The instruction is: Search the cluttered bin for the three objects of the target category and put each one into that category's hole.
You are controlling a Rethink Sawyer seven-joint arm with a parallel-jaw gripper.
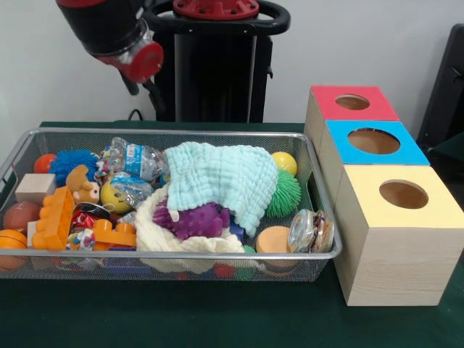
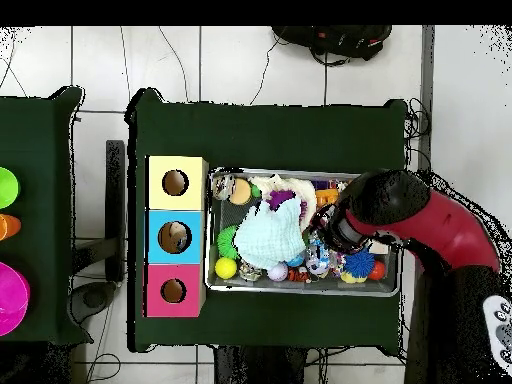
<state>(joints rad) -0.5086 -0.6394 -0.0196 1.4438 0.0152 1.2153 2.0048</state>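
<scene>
Arm (image 1: pixel 119 32) — black shell, red rounded joint cap, blk cable.

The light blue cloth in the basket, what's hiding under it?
Peeking from under the light blue cloth: a purple spiky toy and a green spiky ball. Anything deeper is covered.

The robot's red and black arm (image 1: pixel 116 32) reaches in from above, its red-capped wrist (image 1: pixel 145 61) tilted downward; seen from overhead, the arm (image 2: pixel 420 215) angles across, hiding its hand.

cluttered wire bin (image 1: pixel 319 255) beside three boxes (image 1: pixel 391 217)
</scene>
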